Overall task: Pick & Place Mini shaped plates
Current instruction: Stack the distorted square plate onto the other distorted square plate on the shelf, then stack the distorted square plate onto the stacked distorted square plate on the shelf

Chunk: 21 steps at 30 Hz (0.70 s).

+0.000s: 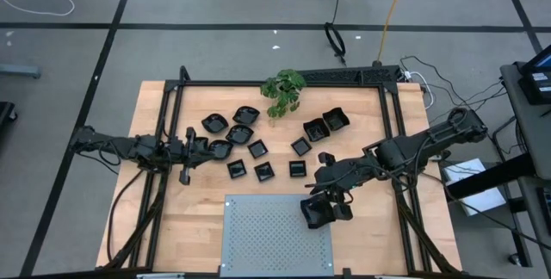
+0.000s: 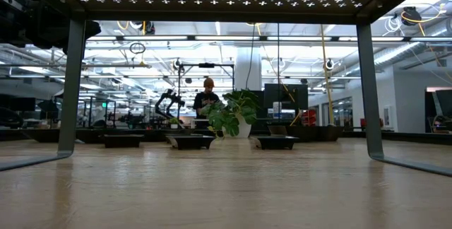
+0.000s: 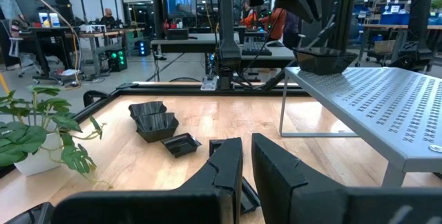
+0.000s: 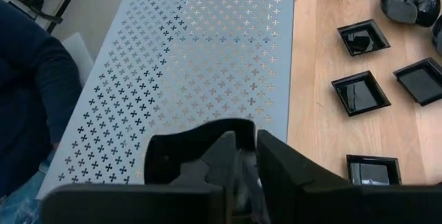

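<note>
About a dozen small glossy black plates (image 1: 258, 149) lie flat on the wooden table between the two arms; more than three of them (image 2: 189, 141) show in the low view. My right gripper (image 1: 325, 203) is over the right part of the grey perforated panel (image 1: 275, 232), shut on one black plate (image 1: 317, 213). My left gripper (image 1: 200, 146) is held high at the left end of the group, shut, its tips (image 3: 246, 172) higher than a rounded plate (image 1: 219, 150). It does not touch that plate. My right gripper pinches the black plate by its rim (image 4: 228, 156) between the two fingers, coming from above and slanting down toward the panel. The plate (image 3: 324, 59) sits roughly level just over the panel's top. Whether it rests on the panel I cannot tell.
A green leafy plant (image 1: 282, 91) stands at the table's far middle. The raised panel (image 3: 387, 106) stands on legs at the near middle. A black frame (image 1: 392, 141) runs along the table's sides. A person's dark sleeve (image 4: 27, 113) shows past the panel's near edge.
</note>
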Each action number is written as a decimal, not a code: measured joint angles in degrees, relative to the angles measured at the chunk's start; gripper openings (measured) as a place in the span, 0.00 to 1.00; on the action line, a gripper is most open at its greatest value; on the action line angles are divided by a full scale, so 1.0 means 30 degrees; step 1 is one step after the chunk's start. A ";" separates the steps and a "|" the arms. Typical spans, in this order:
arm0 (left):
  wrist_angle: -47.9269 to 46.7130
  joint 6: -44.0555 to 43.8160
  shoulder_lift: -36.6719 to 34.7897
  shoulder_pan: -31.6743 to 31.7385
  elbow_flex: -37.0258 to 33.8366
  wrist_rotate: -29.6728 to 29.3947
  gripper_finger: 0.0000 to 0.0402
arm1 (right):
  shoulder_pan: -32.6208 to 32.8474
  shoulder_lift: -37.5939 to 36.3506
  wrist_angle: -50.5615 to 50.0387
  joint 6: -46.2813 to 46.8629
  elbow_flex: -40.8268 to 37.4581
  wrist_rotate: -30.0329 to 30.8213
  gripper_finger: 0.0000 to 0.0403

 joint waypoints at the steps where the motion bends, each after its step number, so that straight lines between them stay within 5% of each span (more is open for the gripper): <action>1: 0.0001 -0.0004 0.0000 0.0000 0.0000 0.0007 0.09 | 0.0000 0.0000 0.0004 -0.0069 0.0000 0.0006 0.16; 11: 0.0005 -0.0006 0.0000 0.0000 0.0000 0.0002 0.09 | -0.0032 -0.0325 -0.0515 -0.1379 0.0000 0.1405 0.28; 21: -0.0001 0.0000 0.0000 0.0000 0.0000 0.0006 0.09 | -0.1237 -0.2296 -0.4656 0.1721 -0.0005 1.0403 0.35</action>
